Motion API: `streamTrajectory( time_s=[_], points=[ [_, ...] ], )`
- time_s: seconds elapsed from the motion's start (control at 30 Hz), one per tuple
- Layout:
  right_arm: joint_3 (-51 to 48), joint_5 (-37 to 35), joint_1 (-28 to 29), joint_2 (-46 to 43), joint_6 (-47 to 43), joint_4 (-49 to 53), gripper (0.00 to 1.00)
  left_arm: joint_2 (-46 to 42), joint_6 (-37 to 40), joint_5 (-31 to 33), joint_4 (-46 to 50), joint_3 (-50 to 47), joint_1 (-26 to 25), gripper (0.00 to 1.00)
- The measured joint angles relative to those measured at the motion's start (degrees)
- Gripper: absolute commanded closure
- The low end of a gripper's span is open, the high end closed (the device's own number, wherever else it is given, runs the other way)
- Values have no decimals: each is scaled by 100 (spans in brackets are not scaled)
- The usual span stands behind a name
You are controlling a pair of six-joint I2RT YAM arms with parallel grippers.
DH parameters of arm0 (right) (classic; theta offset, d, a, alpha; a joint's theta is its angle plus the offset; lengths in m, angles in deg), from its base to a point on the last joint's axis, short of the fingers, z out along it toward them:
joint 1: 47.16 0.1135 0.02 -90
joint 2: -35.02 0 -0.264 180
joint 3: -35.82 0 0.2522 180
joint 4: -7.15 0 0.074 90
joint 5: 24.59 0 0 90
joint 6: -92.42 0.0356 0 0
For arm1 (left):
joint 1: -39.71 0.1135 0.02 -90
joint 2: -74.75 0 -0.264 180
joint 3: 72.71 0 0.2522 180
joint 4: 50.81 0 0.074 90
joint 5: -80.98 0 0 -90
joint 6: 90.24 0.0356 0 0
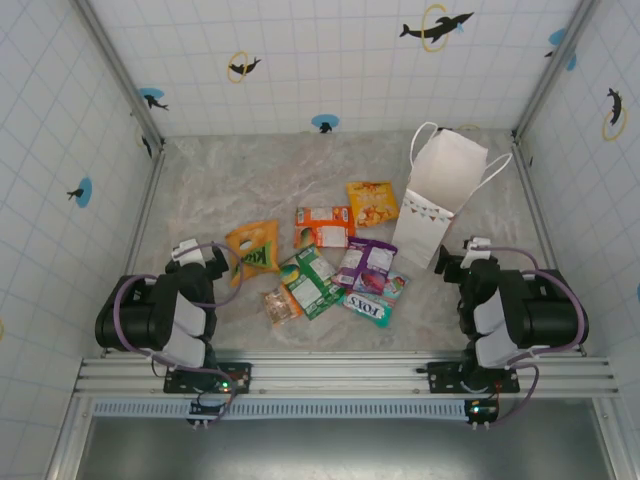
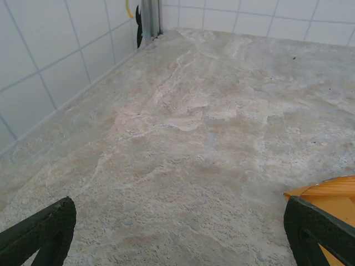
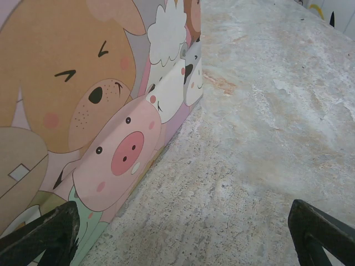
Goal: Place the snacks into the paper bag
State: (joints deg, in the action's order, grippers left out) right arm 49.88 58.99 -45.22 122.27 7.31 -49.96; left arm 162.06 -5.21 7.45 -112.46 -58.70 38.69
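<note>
White paper bag (image 1: 445, 172) upright, mouth upward, long axis vertical

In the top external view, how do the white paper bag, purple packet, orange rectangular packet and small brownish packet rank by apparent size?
1. white paper bag, clearly largest.
2. purple packet and orange rectangular packet, too alike to rank.
3. small brownish packet, smallest.

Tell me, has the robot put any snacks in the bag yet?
Not yet, it seems. Done: nothing I can see; the snacks lie spread on the table beside the paper bag. In hand: nothing; the left gripper and right gripper are open and empty. Left: every packet, perhaps starting with the orange packet nearest the left gripper.
</note>
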Motion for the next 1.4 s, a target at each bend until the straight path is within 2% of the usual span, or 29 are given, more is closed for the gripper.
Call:
streamTrajectory(
  time_s=[1.2,1.4],
  points=[
    [0,-2,-2,-9,2,13,1,-4,-2,7,0,0,0,2],
    [219,-13,-17,-590,17,903,1,-376,-17,-4,214,0,0,2]
  ],
)
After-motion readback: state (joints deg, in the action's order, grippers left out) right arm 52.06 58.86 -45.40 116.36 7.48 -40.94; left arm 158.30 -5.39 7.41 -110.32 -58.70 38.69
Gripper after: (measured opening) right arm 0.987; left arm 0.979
